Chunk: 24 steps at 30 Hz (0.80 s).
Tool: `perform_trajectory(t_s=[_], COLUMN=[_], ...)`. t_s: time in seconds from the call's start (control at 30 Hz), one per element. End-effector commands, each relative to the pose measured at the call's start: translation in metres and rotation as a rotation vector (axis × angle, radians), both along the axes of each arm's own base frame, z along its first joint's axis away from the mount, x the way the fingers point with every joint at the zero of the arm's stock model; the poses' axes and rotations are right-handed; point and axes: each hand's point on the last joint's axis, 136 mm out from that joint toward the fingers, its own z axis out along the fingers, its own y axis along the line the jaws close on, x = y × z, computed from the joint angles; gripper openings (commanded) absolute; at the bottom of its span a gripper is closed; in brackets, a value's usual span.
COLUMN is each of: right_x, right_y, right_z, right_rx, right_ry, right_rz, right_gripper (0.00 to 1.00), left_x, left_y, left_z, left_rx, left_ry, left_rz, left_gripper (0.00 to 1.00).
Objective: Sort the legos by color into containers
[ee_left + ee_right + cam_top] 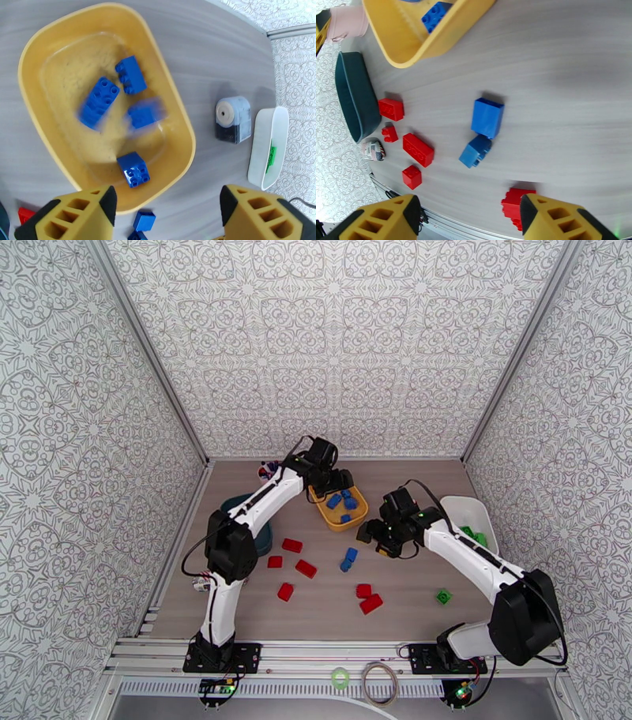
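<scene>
Several blue legos (pixel 100 100) lie in the yellow container (pixel 28 104); one of them (pixel 144 114) is motion-blurred. My left gripper (pixel 166 215) hovers open over that tray, nothing between its fingers; it also shows from above (pixel 337 481). My right gripper (pixel 470 221) is open above the table, short of two blue legos (pixel 487 117). Red legos (pixel 418 149) lie scattered to their left, and another red one (pixel 515 205) sits by the right finger. Green legos (pixel 474 536) lie in the white container (pixel 458 504). A loose green lego (pixel 444 597) rests at front right.
The dark teal container (pixel 263 538) sits at the left, partly hidden under my left arm. A pink cup (pixel 268 470) stands at the back. A small grey-white object (pixel 233 119) lies between the yellow and white trays. Patterned walls close in three sides.
</scene>
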Motion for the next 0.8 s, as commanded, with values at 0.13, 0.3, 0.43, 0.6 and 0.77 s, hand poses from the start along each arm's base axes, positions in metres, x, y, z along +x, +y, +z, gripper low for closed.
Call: perform_trajectory(t_s=[0.13, 0.3, 0.43, 0.6, 0.77], right_x=[-0.014, -0.021, -0.028, -0.045, -0.066], right_y=[-0.018, -0.024, -0.029, -0.036, -0.046], right_z=[-0.006, -0.010, -0.012, -0.019, -0.027], right_rx=[-0.068, -0.092, -0.098, -0.097, -0.098], right_ry=[0.010, 0.019, 0.021, 0.038, 0.056], right_rz=[0.001, 0.005, -0.006, -0.017, -0.030], right_gripper=[0.71, 0.71, 0.71, 0.71, 0.71], left_x=[-0.048, -0.091, -0.129, -0.170, -0.197], left_y=[0.018, 0.025, 0.018, 0.004, -0.007], left_z=[0.010, 0.003, -0.011, -0.041, -0.071], left_rx=[0.099, 0.174, 0.218, 0.238, 0.281], left_ry=[-0.026, -0.025, -0.031, -0.016, 0.005], left_rz=[-0.059, -0.108, -0.202, -0.360, -0.498], left_gripper=[0.76, 0.76, 0.74, 0.70, 0.67])
